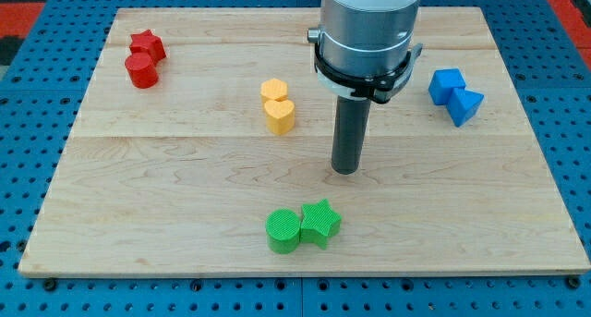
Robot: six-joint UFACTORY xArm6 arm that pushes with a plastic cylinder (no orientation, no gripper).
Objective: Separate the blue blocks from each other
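Note:
Two blue blocks touch each other at the view's right: a blue cube (pixel 446 84) and a blue triangular block (pixel 464 105) just below and right of it. My tip (pixel 345 169) rests on the board near the middle, well to the left of and below the blue pair, touching no block. The rod hangs from the grey arm body (pixel 366 30) at the view's top.
A red star (pixel 148 45) and red cylinder (pixel 141 70) sit together at the top left. A yellow hexagon (pixel 273 89) and yellow heart (pixel 280 115) sit left of my tip. A green cylinder (pixel 283 230) and green star (pixel 320 222) lie near the bottom edge.

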